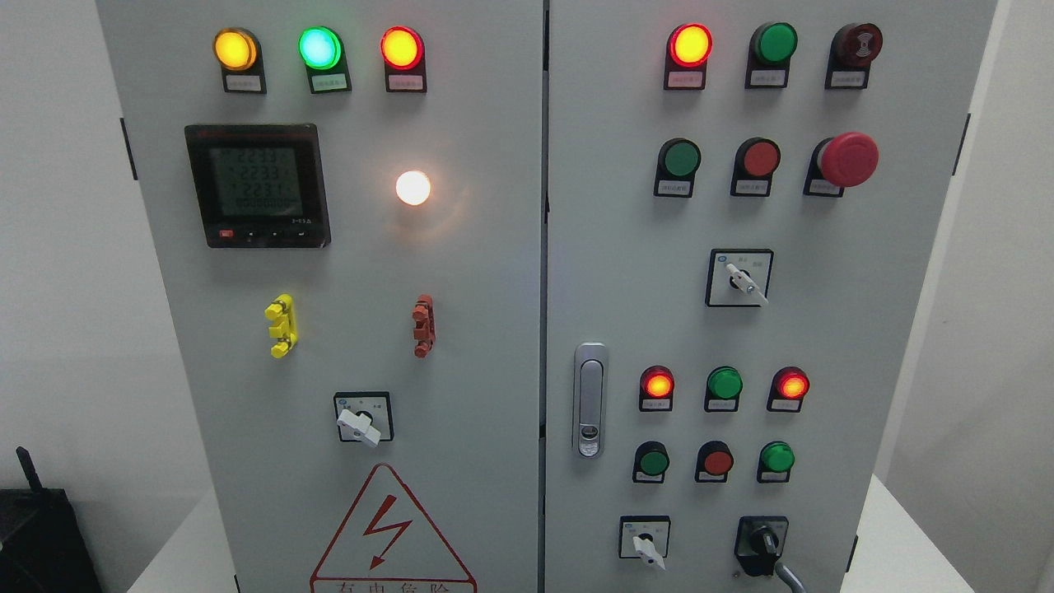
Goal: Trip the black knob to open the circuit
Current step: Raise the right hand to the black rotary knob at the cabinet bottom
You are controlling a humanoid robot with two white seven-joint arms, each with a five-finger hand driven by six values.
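- Fingers: none showed, only a grey curved cable at the bottom edge, right of centre. Couldn't tell if my fingers were spread, pressed together or pinching anything.
- My left hand was out of shot.
- That cable showed below the black knob (762,541) and to its right. Touching or not, I couldn't tell.
- The knob was at the bottom of the right door (823,329), in the lowest row, on a black square plate with its handle roughly upright.
- To its left in the same row was a white selector (646,548), pointing down-right.
- Above these were two rows of three small round lamps/btns. In the upper row the outer two glowed red.
- A silver latch handle (589,399) stood upright near that door's left edge.
- Higher up was a red mushroom btn (848,158).
- The left door (461,329) was matt light grey, same as the right one, with a lit digital meter (257,185), a glowing white lamp (412,188) and a red warning triangle (391,535) at the bottom.
- Room: a plain pale wall (58,288) on both sides, and a white ledge (897,543) at lower right.
- A black box (41,535) with a short antenna sat in the lower-left corner.
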